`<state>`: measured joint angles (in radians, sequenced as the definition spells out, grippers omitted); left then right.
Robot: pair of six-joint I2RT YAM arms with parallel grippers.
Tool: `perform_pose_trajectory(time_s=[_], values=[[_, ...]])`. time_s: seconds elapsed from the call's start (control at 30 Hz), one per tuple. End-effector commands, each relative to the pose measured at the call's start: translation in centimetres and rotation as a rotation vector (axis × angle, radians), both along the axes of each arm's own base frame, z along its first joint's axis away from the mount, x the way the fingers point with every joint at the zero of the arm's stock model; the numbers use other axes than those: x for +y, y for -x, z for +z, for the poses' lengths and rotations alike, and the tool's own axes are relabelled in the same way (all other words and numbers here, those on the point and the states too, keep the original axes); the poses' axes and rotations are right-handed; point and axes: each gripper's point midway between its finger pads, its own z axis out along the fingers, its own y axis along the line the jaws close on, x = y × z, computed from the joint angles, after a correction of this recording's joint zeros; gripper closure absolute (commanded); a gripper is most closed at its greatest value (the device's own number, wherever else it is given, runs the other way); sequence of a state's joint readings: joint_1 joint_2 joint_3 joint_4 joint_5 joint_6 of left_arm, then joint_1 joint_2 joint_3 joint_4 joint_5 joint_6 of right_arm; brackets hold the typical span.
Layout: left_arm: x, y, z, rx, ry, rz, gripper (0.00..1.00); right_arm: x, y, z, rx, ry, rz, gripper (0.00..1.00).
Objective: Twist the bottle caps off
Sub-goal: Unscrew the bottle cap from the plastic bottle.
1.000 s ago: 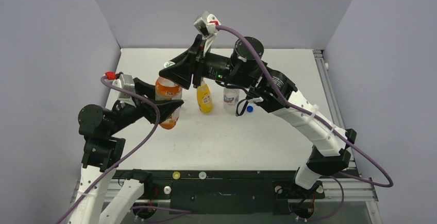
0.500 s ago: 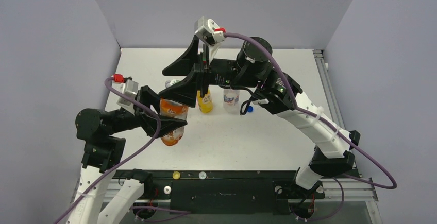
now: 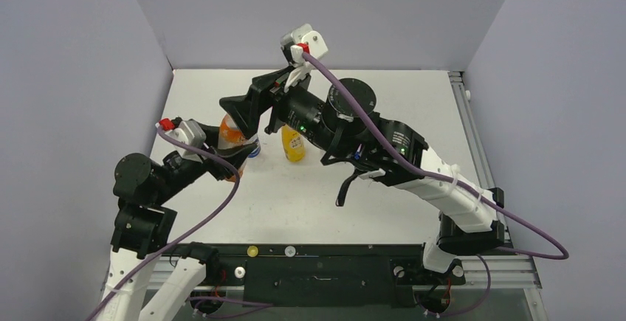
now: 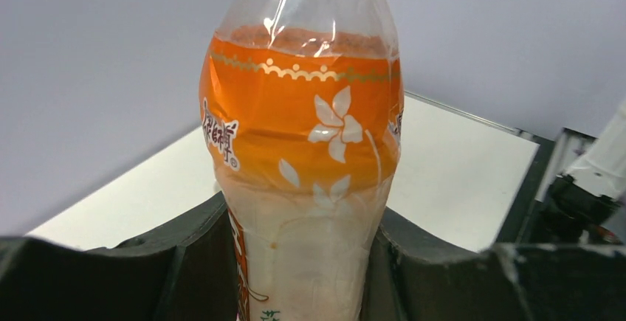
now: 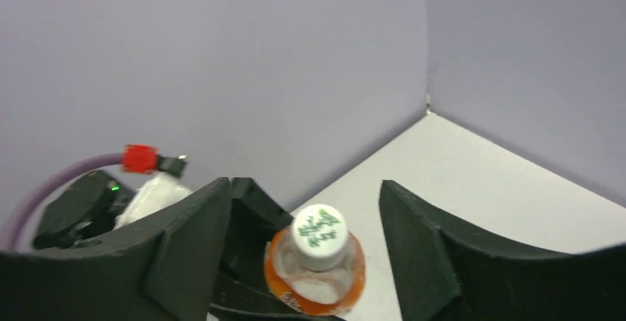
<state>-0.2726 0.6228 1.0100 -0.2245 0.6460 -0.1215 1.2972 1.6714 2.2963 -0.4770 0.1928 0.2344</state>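
Observation:
The orange drink bottle [image 4: 303, 151] stands upright between the fingers [image 4: 432, 262] of my left gripper [image 4: 303, 280], which is shut on its lower body. In the top view the same bottle [image 3: 231, 133] is at the table's left, with the left gripper [image 3: 235, 153] on it. Its whitish cap [image 5: 319, 234], printed in green, sits on the neck. My right gripper [image 5: 304, 188] hovers above that cap, open, with both fingers well clear of it. In the top view the right gripper [image 3: 241, 109] hangs over the bottle. The yellow juice bottle [image 3: 293, 145] stands just to the right.
A loose yellow cap [image 3: 252, 251] and a whitish cap [image 3: 289, 250] lie on the black front rail. The right arm [image 3: 347, 125] stretches across the middle of the table and hides what is behind it. Purple walls close the table on three sides.
The right gripper has opened from shut. The left arm dipped the orange bottle toward the front, then brought it back under the right gripper.

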Motion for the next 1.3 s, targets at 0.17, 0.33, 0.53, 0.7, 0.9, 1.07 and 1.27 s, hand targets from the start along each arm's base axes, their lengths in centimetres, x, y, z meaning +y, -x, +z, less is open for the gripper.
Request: perform_pose_trajectory(time_s=[0.17, 0.33, 0.53, 0.7, 0.9, 1.07, 1.27], values=[[2.5, -1.1, 1.7, -0.129, -0.029, 0.171, 1.00, 0.4, -3.1, -1.5, 0.100, -0.017, -0.164, 0.49], [2.4, -1.3, 1.5, -0.114, -0.028, 0.174, 1.00, 1.2, -2.6, -1.5, 0.111, -0.031, -0.100, 0.51], [2.3, -1.6, 1.4, -0.097, -0.023, 0.170, 1.00, 1.7, -2.7, -1.7, 0.120, -0.041, -0.070, 0.70], [2.1, -1.5, 1.4, -0.080, -0.012, 0.159, 1.00, 1.3, -3.0, -1.6, 0.112, -0.039, -0.081, 1.00], [0.0, 0.7, 2.3, -0.014, 0.050, -0.010, 1.00, 0.1, -2.0, -0.7, -0.006, -0.008, 0.010, 1.00], [-2.8, 5.5, 3.4, 0.125, 0.131, -0.329, 0.98, -1.5, 1.7, 2.6, -0.127, -0.143, 0.345, 1.00], [-3.6, 8.5, 4.6, 0.237, 0.170, -0.507, 0.98, -3.0, 9.3, 4.1, -0.184, -0.215, 0.805, 1.00]])
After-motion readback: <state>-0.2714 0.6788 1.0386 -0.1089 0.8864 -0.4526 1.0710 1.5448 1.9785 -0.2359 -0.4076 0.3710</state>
